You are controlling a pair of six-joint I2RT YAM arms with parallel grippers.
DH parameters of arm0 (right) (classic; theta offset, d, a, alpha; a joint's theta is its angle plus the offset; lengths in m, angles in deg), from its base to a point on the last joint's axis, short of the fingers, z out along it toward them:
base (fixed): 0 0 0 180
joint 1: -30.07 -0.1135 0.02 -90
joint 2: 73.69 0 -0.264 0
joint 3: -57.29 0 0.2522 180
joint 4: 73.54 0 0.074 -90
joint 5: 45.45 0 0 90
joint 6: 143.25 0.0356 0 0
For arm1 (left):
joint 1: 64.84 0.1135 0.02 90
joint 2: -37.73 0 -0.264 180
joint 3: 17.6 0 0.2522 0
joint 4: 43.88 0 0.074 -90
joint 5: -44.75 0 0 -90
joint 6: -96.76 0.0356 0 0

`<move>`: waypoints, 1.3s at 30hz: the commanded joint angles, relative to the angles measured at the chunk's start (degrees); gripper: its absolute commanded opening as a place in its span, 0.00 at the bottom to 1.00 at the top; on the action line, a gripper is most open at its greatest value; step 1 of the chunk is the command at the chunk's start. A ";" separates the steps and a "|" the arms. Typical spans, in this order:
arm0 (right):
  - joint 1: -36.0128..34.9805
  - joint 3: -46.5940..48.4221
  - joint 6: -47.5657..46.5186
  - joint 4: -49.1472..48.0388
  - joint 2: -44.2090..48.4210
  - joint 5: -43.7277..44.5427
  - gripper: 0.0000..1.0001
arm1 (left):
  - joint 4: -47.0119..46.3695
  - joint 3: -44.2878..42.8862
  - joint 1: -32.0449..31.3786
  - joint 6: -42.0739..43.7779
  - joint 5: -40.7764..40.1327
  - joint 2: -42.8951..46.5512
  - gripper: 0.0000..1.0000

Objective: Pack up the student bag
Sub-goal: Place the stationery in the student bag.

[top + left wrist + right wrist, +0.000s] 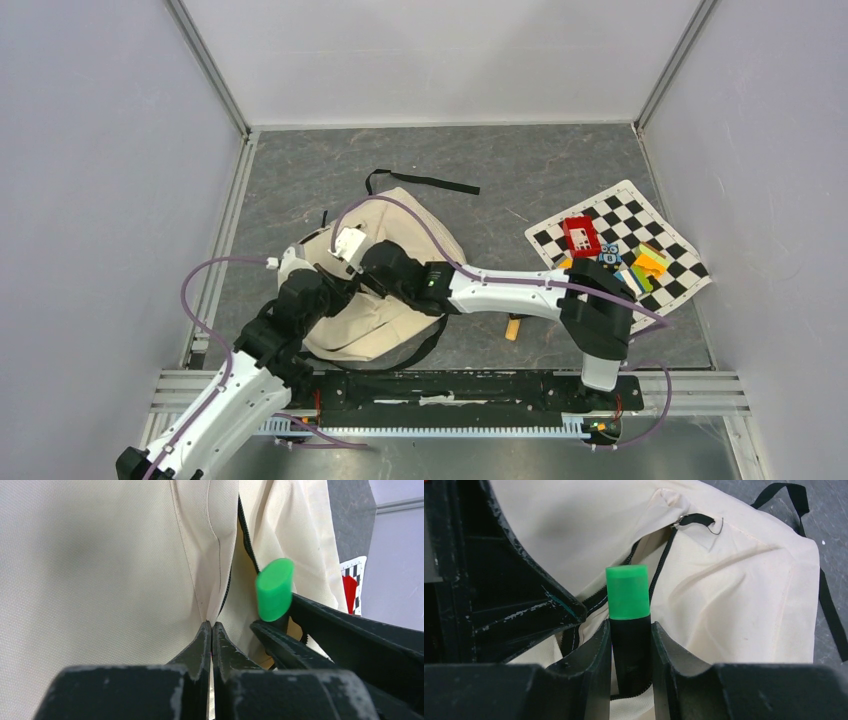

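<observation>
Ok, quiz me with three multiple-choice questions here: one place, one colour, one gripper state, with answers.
1. The chequered mat lies where from the student bag? A left; B beneath; C right.
2. Cap colour of the marker in the right gripper? A green; B red; C blue.
3. The left gripper is? A wide open; B shut on bag fabric; C shut on the marker.
Answers: 1 C, the top view shows it to the right; 2 A, the wrist view shows green; 3 B, its jaws pinch cream fabric by the zipper.
</observation>
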 commanded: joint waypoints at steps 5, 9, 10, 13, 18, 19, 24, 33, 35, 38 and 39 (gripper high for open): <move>0.17 7.86 -7.85 12.96 -2.78 1.32 0.28 | -1.45 -2.95 0.25 2.61 -0.30 -1.94 0.02; 0.26 5.73 -6.09 11.27 -0.55 1.14 0.47 | -1.54 -2.53 0.22 2.13 -0.32 -1.78 0.02; 0.30 5.57 -5.66 11.04 -0.27 0.21 0.49 | -1.54 -2.45 0.17 2.04 -0.39 -1.86 0.02; 0.48 5.76 -4.45 10.85 0.17 -2.15 0.55 | -1.46 -2.51 0.25 2.08 -0.33 -1.87 0.02; 0.71 5.27 -2.73 10.21 2.46 -4.48 0.59 | -0.37 -2.91 0.24 2.95 -0.31 -2.07 0.02; 0.91 5.09 -2.18 10.14 3.16 -4.49 0.60 | -0.04 -2.95 0.23 3.16 -0.48 -2.11 0.02; 2.90 1.17 -0.55 7.45 7.22 -5.71 0.66 | 0.79 -3.31 0.21 3.71 -1.18 -1.87 0.02; 3.69 3.37 -2.91 5.43 1.98 -9.25 0.86 | -0.57 -2.69 0.24 3.18 -0.22 -1.83 0.02; 3.77 4.38 -3.28 4.88 0.40 -9.84 0.88 | -0.57 -2.73 0.25 3.26 -0.20 -1.80 0.02; 4.33 6.14 -2.78 5.06 -2.67 -8.47 0.89 | -0.68 -2.78 0.24 3.61 0.01 -1.61 0.02; 4.74 6.85 -1.98 5.53 -3.48 -7.57 0.89 | -0.73 -2.68 0.24 3.71 -0.04 -1.38 0.02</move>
